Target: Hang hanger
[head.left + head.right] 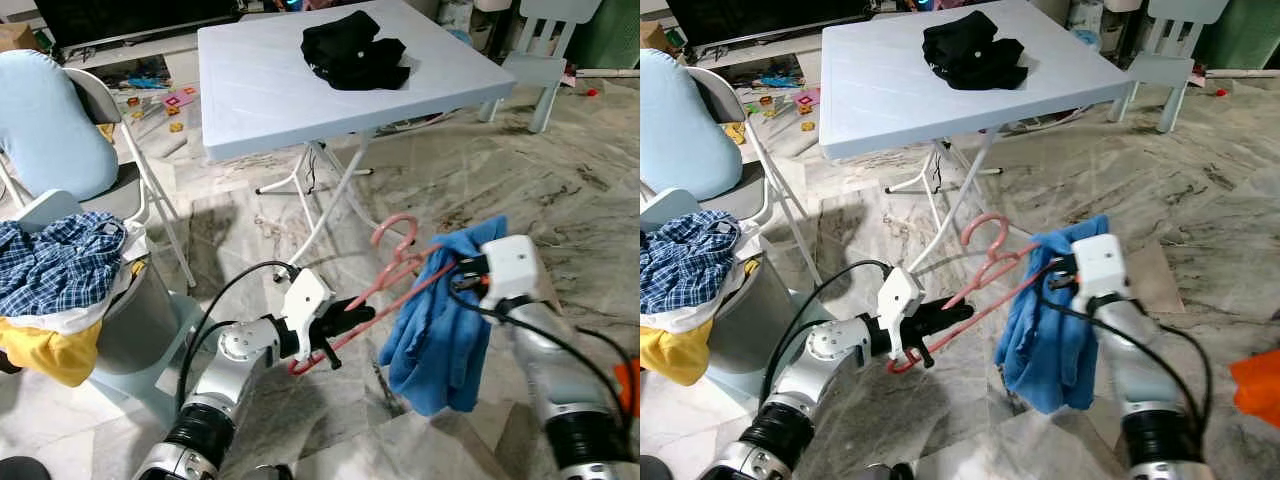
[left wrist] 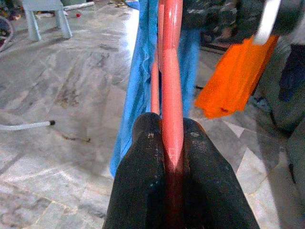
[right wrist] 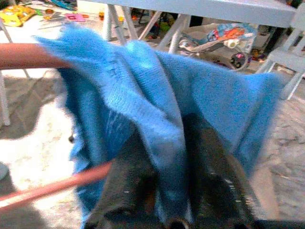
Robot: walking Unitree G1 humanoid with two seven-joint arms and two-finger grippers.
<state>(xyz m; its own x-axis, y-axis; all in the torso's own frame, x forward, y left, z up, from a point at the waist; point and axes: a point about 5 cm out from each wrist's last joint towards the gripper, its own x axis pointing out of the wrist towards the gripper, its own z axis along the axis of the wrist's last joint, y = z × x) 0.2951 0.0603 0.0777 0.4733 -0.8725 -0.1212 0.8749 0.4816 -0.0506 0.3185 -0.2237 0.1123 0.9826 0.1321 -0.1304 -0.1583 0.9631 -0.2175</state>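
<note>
A pink plastic hanger (image 1: 385,275) hangs in the air between my two arms, its hook up toward the table. My left gripper (image 1: 345,322) is shut on the hanger's lower end; in the left wrist view both black fingers (image 2: 143,162) clamp the pink bar (image 2: 171,86). A blue cloth (image 1: 445,320) drapes over the hanger's other end. My right gripper (image 1: 462,275) is shut on the top of that blue cloth (image 3: 157,114), with the fabric bunched between its fingers (image 3: 214,167).
A white folding table (image 1: 260,90) stands ahead with a black garment (image 1: 355,50) on it. At the left stands a chair (image 1: 60,130) and a bin (image 1: 140,320) heaped with a checked shirt (image 1: 60,260). A small white chair (image 1: 545,60) stands far right. The floor is marble.
</note>
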